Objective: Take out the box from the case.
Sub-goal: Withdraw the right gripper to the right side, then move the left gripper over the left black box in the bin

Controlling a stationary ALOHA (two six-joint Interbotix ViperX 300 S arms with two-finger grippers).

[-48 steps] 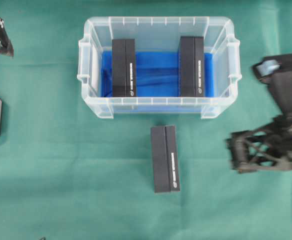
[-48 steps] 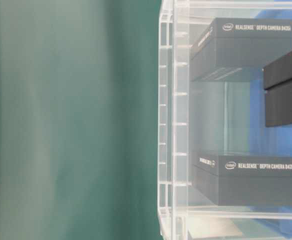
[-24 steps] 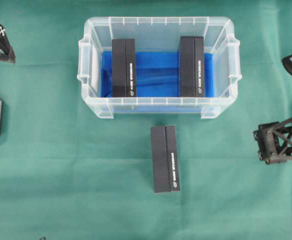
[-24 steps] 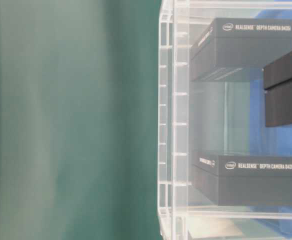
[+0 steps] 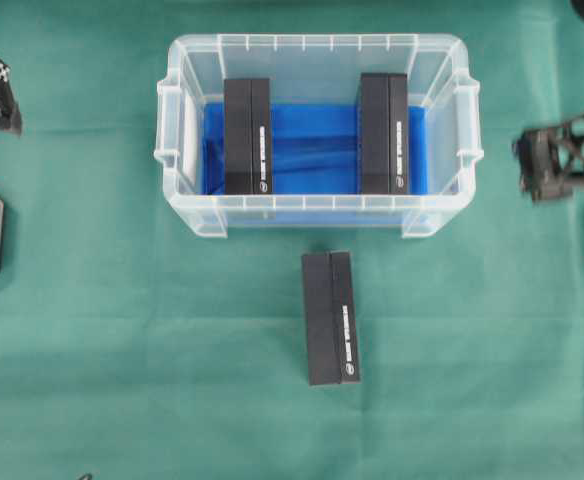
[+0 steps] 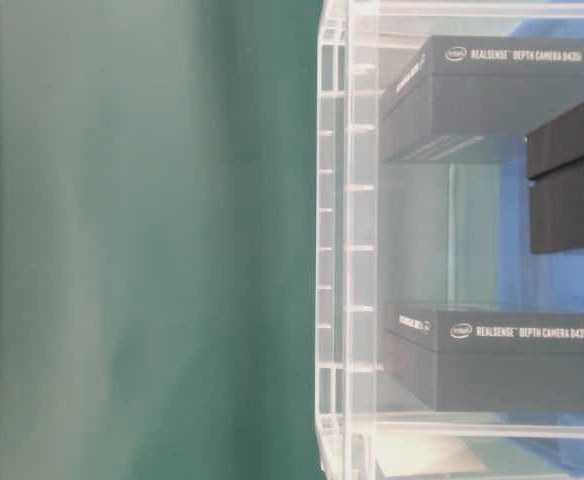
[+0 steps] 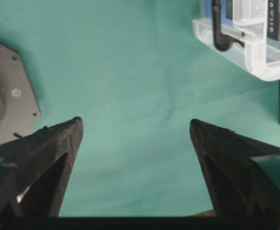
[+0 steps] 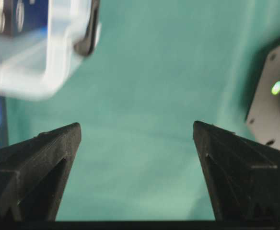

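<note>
Case [image 5: 317, 212]: clear plastic bin on the green-covered desk [image 5: 122, 330], blue lining on its floor.
Boxes in case: two black boxes standing on the lining, left box [image 5: 247, 137] and right box [image 5: 383, 133], well apart.
Box outside [image 5: 331, 317]: black, lying on the desk just in front of the case's near wall, not touching it.
Left end effector [image 7: 135, 129]: released, fingers spread wide over bare cloth, at the desk's left edge, well away from the case.
Right end effector [image 8: 136, 132]: released, holding nothing, right of the case.
</note>
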